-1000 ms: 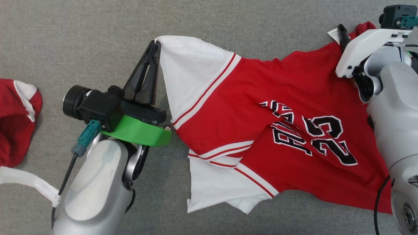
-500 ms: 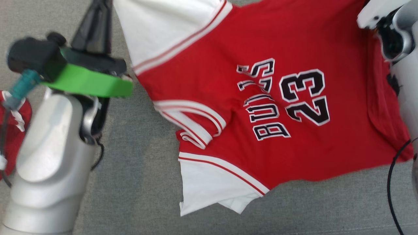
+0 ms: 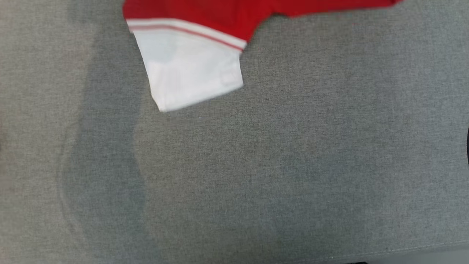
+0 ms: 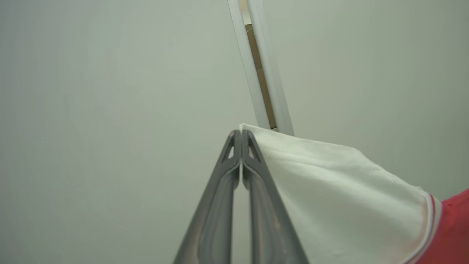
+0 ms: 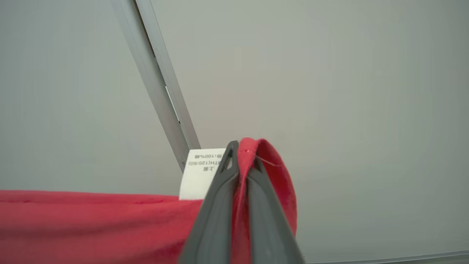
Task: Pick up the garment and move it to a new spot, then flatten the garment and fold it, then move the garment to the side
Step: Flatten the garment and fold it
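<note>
The garment is a red jersey with white sleeves and striped trim. In the head view its lower part (image 3: 190, 62) hangs in at the top, a white sleeve dangling over the grey surface. My left gripper (image 4: 241, 137) is shut on the edge of a white sleeve (image 4: 340, 190), lifted against a pale wall. My right gripper (image 5: 242, 150) is shut on the red hem (image 5: 271, 172) beside a white care label (image 5: 199, 170); the red cloth (image 5: 91, 223) stretches away to the left in the right wrist view.
The grey fabric surface (image 3: 256, 165) spreads across the head view, with a soft shadow at the left. A pale seam or frame strip (image 4: 262, 73) runs down the wall behind the left gripper, and a similar strip (image 5: 157, 80) stands behind the right gripper.
The right gripper has closed on the red hem. Both arms have lifted the garment off the surface and gone up out of the head view, which has shifted too.
</note>
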